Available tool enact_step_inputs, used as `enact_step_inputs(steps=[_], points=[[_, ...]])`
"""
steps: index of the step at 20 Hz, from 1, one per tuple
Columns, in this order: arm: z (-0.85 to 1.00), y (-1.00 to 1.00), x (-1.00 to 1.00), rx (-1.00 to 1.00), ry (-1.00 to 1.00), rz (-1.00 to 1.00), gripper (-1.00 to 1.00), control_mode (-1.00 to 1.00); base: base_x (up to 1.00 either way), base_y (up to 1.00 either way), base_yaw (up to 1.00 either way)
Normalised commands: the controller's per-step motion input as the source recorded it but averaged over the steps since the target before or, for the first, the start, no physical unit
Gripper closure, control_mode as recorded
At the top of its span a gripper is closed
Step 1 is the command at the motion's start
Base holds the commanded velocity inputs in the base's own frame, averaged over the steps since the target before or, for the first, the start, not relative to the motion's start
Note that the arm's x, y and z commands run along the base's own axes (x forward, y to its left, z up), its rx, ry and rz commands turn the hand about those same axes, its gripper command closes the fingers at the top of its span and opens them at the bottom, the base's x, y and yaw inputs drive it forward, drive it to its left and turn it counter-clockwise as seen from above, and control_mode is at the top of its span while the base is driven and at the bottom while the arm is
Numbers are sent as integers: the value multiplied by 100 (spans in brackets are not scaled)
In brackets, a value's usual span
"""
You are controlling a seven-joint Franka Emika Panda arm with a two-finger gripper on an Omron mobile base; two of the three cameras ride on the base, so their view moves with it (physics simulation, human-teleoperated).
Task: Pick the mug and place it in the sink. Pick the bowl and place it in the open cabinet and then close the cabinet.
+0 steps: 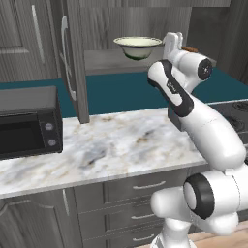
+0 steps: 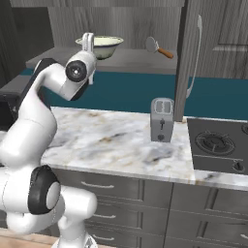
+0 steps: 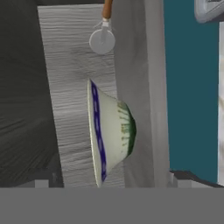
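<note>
The cabinet (image 1: 72, 63) door is seen standing open, so closing is judged still to be done. The bowl (image 1: 138, 47) is set on the cabinet shelf, and the pincer (image 1: 170, 46) is held released just right of the bowl.

Grey inner shelf (image 2: 131, 59) of the open cabinet: bowl (image 2: 103, 47) upright on it, small round utensil with orange handle (image 2: 157, 47) well apart to its right.

Marble counter (image 2: 116, 140): toaster (image 2: 162, 119) near the stovetop (image 2: 218, 144); microwave (image 1: 28, 121) at far left.
</note>
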Motion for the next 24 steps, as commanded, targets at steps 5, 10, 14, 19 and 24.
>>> enact_step_inputs(steps=[5, 10, 14, 19, 24], points=[[13, -15, -89, 8, 0, -4, -100, -100, 0, 0, 0], [4, -10, -93, 5, 2, -5, -100, -100, 0, 0, 0], [24, -5, -89, 4, 3, -5, -100, -100, 0, 0, 0], [23, -11, -71, 7, 16, -8, -100, -100, 0, 0, 0], [10, -22, -58, 11, 18, -5, -100, -100, 0, 0, 0]])
